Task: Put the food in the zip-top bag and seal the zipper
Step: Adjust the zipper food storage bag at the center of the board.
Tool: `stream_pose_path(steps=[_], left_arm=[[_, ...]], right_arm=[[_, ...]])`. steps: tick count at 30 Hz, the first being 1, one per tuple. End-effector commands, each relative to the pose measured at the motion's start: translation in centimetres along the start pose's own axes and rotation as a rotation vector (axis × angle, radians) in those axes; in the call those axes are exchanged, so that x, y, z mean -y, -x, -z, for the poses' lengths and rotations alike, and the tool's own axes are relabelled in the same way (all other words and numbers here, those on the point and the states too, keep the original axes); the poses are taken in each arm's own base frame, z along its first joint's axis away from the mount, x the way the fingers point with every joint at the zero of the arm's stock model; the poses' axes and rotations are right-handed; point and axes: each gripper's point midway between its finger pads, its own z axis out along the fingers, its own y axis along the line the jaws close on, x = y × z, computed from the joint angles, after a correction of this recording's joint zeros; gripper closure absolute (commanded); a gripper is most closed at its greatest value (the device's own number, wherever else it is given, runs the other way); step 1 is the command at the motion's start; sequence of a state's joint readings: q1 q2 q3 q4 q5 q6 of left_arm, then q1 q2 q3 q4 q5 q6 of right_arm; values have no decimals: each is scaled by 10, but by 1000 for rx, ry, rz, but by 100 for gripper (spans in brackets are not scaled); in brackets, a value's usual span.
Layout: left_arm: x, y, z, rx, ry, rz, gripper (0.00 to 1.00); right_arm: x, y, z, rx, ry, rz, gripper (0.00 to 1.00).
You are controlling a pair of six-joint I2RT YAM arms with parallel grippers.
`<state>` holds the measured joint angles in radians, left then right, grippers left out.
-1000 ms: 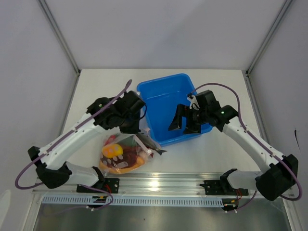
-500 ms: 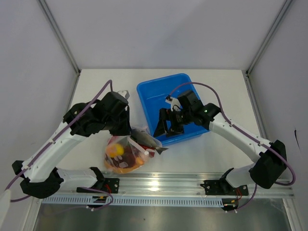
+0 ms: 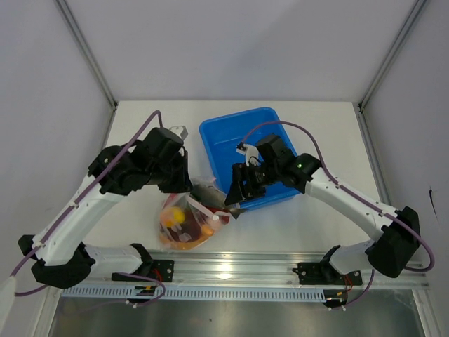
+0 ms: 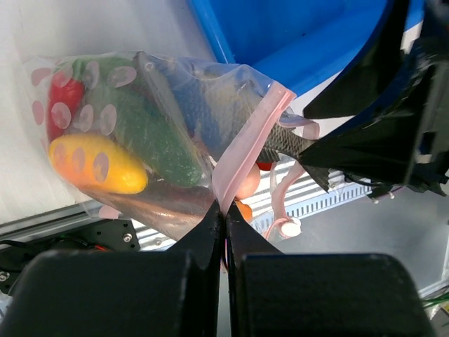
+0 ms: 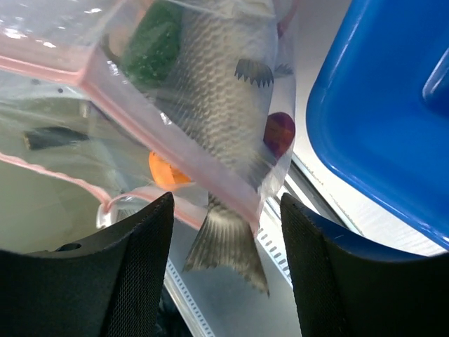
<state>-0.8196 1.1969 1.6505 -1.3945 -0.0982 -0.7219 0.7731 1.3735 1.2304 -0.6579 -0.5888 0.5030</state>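
Observation:
The zip-top bag hangs off the table's front left, holding the food: a yellow pepper, green cucumber and red chili. My left gripper is shut on the zipper, the pink strip at the bag's mouth. The white slider dangles below it. The grey fish lies half inside, and its tail sticks out past the pink strip. My right gripper is open, one finger on each side of that tail, with a gap on both sides.
The blue tub stands on the table just behind the right gripper, with its rim close to the right finger. The aluminium rail runs along the front edge below the bag.
My right gripper has moved left from above the blue tub to the bag's mouth, and its jaws have narrowed around the fish tail. The left arm shifted, keeping its hold on the bag.

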Motion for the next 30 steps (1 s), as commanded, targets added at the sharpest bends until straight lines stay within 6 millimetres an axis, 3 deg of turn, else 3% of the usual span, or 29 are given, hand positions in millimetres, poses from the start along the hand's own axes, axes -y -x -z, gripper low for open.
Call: stream_pose_path(steps=[1, 8, 13, 14, 15, 16, 22, 23, 24, 25, 30], left_arm=[[-23, -24, 24, -99, 61, -21, 99], [-24, -26, 24, -105, 57, -13, 99], [-25, -28, 24, -103, 53, -8, 99], [-25, -30, 24, -108, 49, -6, 99], [-24, -30, 23, -107, 43, -4, 99], [-23, -31, 23, -106, 36, -2, 99], [-23, -36, 18, -120, 22, 1, 99], [-22, -37, 18, -120, 19, -1, 100], [-22, -38, 18, -121, 16, 0, 99], [-22, -37, 18, -118, 12, 1, 99], [-20, -37, 19, -116, 1, -2, 99]], right_arm=[[-5, -2, -8, -21, 21, 63, 36], [9, 1, -18, -12, -24, 57, 55], [-2, 14, -20, 32, 58, 25, 69], [-2, 12, -22, 27, 70, -6, 77], [-5, 15, -23, 30, 94, -7, 93], [-6, 16, -24, 33, 98, -12, 100], [-26, 29, -20, 51, 144, 21, 99], [-28, 32, -19, 57, 148, 27, 95], [-31, 36, -18, 64, 150, 36, 78], [-32, 37, -18, 65, 146, 33, 70], [-26, 43, -24, 58, 139, -12, 70]])
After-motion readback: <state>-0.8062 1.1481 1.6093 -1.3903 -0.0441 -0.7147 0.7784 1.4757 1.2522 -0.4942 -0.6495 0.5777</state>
